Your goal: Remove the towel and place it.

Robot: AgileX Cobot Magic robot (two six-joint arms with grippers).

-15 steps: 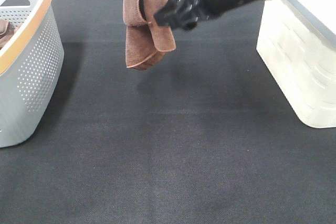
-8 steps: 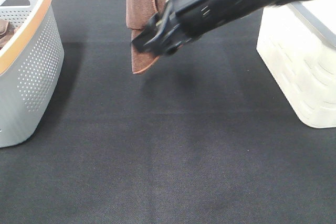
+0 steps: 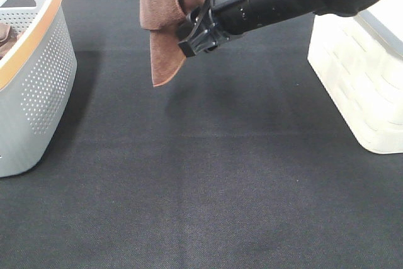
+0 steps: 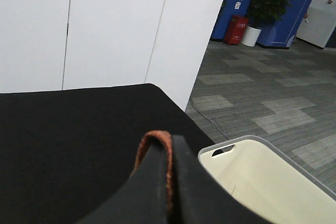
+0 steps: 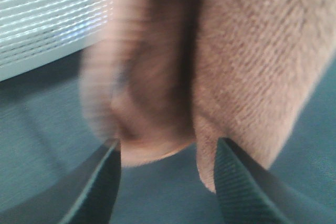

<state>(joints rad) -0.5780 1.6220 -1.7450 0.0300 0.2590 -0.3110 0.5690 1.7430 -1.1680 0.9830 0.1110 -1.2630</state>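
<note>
Above the far middle of the desk (image 3: 208, 181), the towel (image 3: 165, 23) hangs in folds, its lowest corner clear of the black surface. Its upper part runs out of the exterior high view. The cloth is reddish-brown with a stitched edge.

Left gripper (image 4: 169, 182): the jaws are pressed together on a fold of the towel, and a rim of reddish-brown stitching shows between the two dark fingers (image 4: 191, 182). In the exterior high view this gripper lies beyond the top edge and cannot be seen.

Right gripper (image 3: 192, 36): the black arm reaches in from the right, across the middle, with its tip at the hanging folds. In the right wrist view its two fingertips (image 5: 97, 182) stand well apart, with the lower edge of the towel just above the gap between them. The jaws are spread and have not clamped the cloth. Whether either fingertip touches the fabric cannot be told; that view is blurred on one side.

Other items: a grey perforated basket (image 3: 38, 86) with an orange rim stands at the left edge of the desk, with a darker brown cloth (image 3: 5, 36) showing partly inside it. A white bin (image 3: 362, 74) stands at the right edge, well apart from the towel. Both containers rest on the desk.
</note>
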